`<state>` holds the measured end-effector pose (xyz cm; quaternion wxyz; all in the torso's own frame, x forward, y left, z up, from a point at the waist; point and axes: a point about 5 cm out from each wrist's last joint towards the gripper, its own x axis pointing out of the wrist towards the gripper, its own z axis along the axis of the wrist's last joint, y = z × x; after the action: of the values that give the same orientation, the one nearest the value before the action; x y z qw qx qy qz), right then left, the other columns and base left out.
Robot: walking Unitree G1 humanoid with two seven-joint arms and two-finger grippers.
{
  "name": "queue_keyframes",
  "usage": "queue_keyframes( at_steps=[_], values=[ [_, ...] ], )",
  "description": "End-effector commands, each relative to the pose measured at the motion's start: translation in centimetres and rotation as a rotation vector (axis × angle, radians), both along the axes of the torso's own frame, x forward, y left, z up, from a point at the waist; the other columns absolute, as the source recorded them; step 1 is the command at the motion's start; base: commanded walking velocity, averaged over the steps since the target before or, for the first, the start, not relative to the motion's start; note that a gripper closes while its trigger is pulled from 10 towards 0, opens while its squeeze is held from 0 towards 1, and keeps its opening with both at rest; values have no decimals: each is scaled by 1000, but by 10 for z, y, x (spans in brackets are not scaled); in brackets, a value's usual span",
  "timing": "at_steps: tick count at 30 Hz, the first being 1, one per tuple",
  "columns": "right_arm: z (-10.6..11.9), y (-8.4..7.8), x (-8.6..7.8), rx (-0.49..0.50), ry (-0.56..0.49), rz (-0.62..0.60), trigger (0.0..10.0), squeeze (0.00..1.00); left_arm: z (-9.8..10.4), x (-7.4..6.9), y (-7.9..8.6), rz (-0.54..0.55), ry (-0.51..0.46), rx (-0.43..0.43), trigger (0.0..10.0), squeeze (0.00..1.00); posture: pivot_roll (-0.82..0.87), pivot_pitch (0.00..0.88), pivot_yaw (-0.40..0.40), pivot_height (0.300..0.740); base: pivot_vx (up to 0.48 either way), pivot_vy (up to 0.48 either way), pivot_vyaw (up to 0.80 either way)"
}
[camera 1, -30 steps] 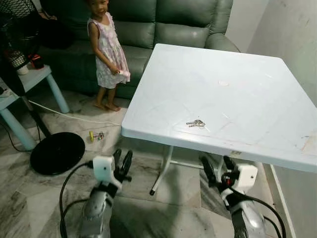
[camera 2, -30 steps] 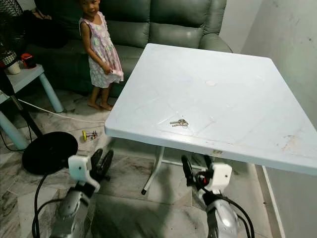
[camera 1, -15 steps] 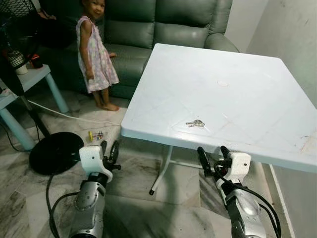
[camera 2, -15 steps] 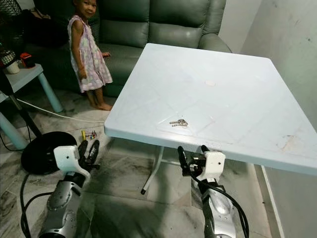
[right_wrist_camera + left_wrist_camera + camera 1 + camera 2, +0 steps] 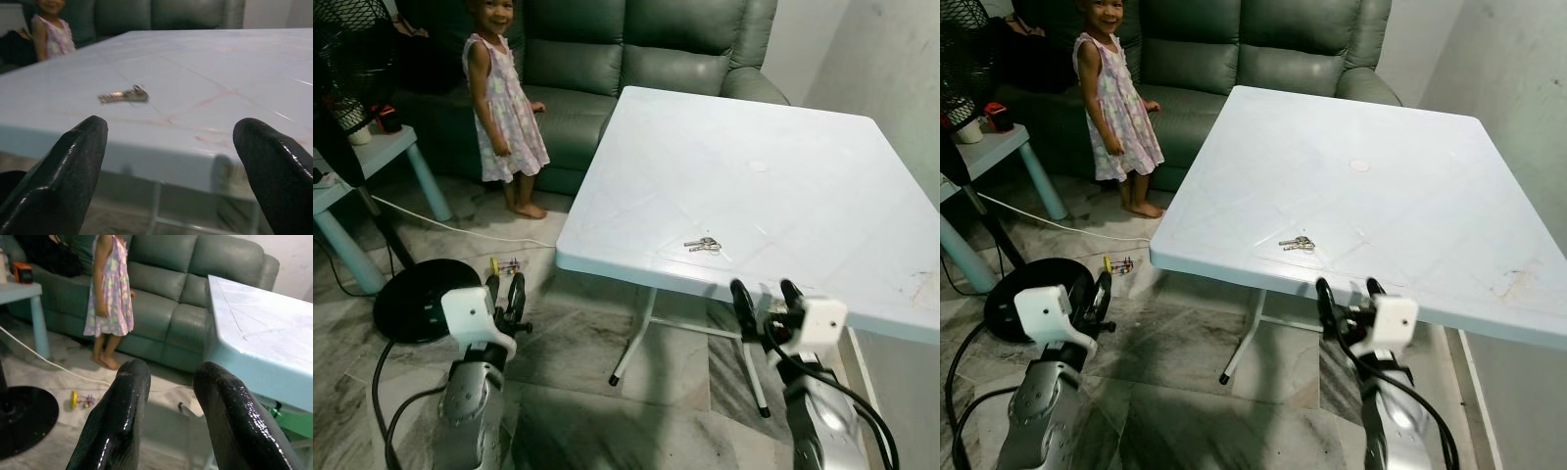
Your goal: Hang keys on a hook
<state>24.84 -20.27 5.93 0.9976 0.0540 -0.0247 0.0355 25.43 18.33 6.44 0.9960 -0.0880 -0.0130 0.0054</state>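
A: Keys (image 5: 702, 244) flat on white table (image 5: 822, 176), close to near edge, toward its left half. Long axis roughly left-right, blades to the left and ring to the right as read from the right wrist view (image 5: 123, 96).

B: Bearing from right gripper (image 5: 763, 295)?

A: Farther and slightly left. Right gripper low, just before table's near edge, fingertips about level with tabletop, not yet over it. Fingers spread wide, nothing between them. Keys framed between fingers (image 5: 63, 166) in the wrist view.

B: Left gripper (image 5: 504, 291)?

A: Well left of table, over floor, pointing toward sofa (image 5: 636, 49). Fingers slightly parted, empty. Right arm clearly nearer; likely the one to reach.

B: Approach note?

A: Judged: lift above edge, move forward and a little left, come down across the keys' short width. Thin and flat on a smooth top, so slipping under the pinch is a risk.

B: Surroundings?

A: Person (image 5: 504, 108) standing by sofa, far left. Small toy (image 5: 503, 265) and black fan base (image 5: 416, 294) on floor. No hook identified.
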Motion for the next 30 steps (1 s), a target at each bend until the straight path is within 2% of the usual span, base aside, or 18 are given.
queue_keyframes(
  at_steps=[1,4,9,14,20,30],
  values=[
    [5,-2,-4,-59,-30,8,10000,0,5,-3,-3,-36,-11,-18,10000,0,93,0,-58,740,0,0,0],
    [3,-2,-10,-24,-18,-14,10000,0,3,-8,0,-39,2,-38,10000,0,93,0,-57,740,0,0,0],
    [18,7,-13,-12,-79,-8,10000,0,11,-10,4,-53,-15,-71,10000,0,90,0,-54,740,0,0,0],
    [30,13,-10,-9,-120,9,10000,0,19,-8,1,-81,-20,-79,10000,0,92,0,-53,740,0,0,0],
    [34,14,-9,-17,-120,17,10000,0,21,-8,-3,-104,-16,-87,10000,0,94,0,-56,740,0,0,0],
    [35,18,-8,-12,-110,48,10000,0,20,-12,-13,-141,0,-107,10000,0,101,0,-59,740,328,0,0]
  ],
)
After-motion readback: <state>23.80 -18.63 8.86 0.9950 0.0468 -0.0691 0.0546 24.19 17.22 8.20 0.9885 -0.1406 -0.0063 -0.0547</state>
